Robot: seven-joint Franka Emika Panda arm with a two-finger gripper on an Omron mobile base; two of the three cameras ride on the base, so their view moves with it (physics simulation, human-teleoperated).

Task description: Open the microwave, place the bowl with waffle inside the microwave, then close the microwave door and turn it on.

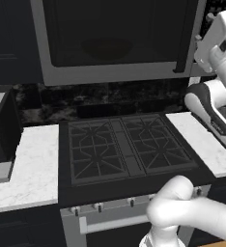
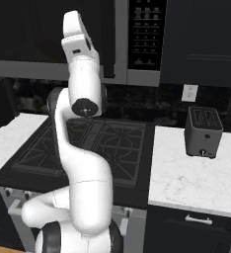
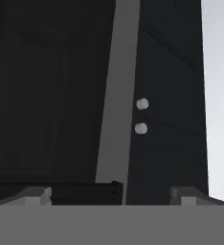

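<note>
The microwave [image 1: 115,73] hangs above the stove, its grey frame around a dark glass front. The microwave door [image 1: 110,34] looks shut, with its black bar handle [image 1: 181,62] at the right edge. In the right base view the handle [image 2: 109,54] sits beside the black keypad strip [image 2: 147,34]. My arm reaches up in front of the handle side. In the hand view my gripper [image 3: 111,195] is open, its fingertips [image 3: 37,195] wide apart with nothing between them, facing dark panels with two small pale knobs [image 3: 142,104]. The bowl and the waffle are out of view.
A black stove [image 1: 127,147] lies below the microwave. White counters [image 1: 28,164] flank it on both sides. A dark grey toaster [image 2: 203,131] stands on the right counter [image 2: 196,178]. A dark boxy appliance [image 1: 1,130] sits at the far left.
</note>
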